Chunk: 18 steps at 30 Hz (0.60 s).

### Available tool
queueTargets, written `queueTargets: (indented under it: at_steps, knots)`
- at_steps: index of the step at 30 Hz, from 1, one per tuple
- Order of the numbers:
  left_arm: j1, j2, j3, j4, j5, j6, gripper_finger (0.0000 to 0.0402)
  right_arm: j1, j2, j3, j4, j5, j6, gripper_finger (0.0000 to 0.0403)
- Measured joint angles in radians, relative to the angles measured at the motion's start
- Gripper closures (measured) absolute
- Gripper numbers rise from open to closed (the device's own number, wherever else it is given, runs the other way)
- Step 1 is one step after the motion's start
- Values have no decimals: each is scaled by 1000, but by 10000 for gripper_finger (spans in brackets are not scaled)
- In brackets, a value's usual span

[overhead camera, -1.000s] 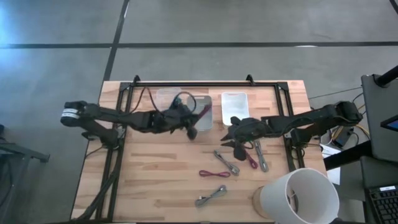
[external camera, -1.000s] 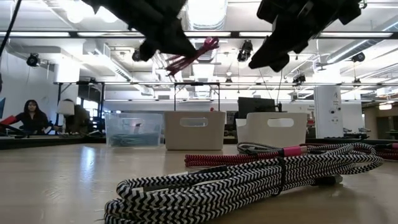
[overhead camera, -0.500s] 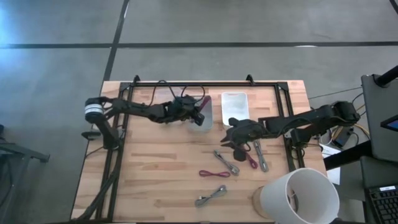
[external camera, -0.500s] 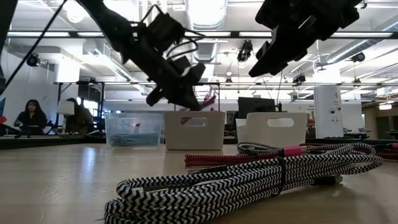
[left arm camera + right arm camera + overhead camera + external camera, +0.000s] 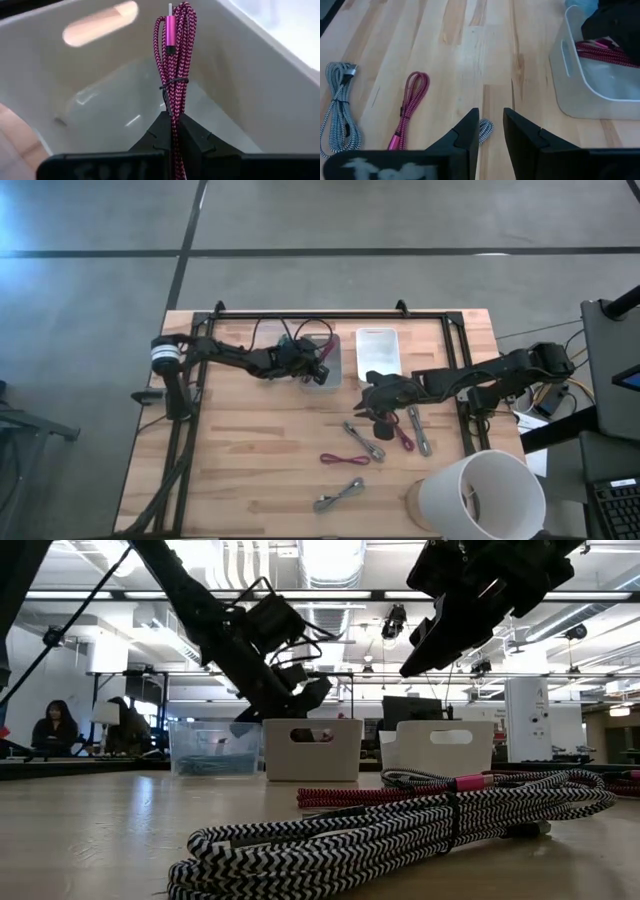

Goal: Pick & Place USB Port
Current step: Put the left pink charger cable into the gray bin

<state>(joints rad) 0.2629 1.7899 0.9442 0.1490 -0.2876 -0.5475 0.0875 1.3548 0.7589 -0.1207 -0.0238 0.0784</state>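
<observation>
My left gripper (image 5: 317, 370) is tipped down into a white bin (image 5: 330, 378) at the table's far middle and is shut on a bundled pink braided USB cable (image 5: 175, 60). The cable's metal plug points away from the fingers, toward the bin's floor. My right gripper (image 5: 371, 410) hovers open above the table's middle, right of that bin. Below it lie a grey striped cable (image 5: 338, 111) and a pink cable (image 5: 411, 102). In the low view the left gripper (image 5: 298, 705) hangs just over the bin's rim, and the right gripper (image 5: 424, 644) is higher. My left gripper pinches the pink cable bundle near its middle (image 5: 173, 116) between its two fingers. The bundle runs on along the fingers and sticks out past their tips into the bin. A thin tie (image 5: 172, 82) keeps its several strands together. The fingers slant down from the table's left, and the bundle is clear of the bin's floor.
A second white bin (image 5: 378, 352) stands right of the first and a clear bin (image 5: 268, 338) left of it. Several bundled cables lie on the near middle of the table (image 5: 363, 440) (image 5: 345, 458) (image 5: 338, 495) (image 5: 420, 430). A white lamp shade (image 5: 482, 495) covers the near right corner.
My left gripper, still shut on the pink cable, has moved mainly down, tipping the bundle from above the white bin into it. My right gripper has stayed about where it was.
</observation>
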Motion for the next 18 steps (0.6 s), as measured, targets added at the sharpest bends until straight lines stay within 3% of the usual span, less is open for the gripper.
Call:
queueTargets:
  at_steps: [8, 18]
  knots:
    - [7, 12, 1, -10, 1, 18, 372, 0, 4, 0, 5, 0, 0, 332]
    - [11, 12, 1, -12, 7, 31, 330, 0, 4, 0, 7, 0, 3, 327]
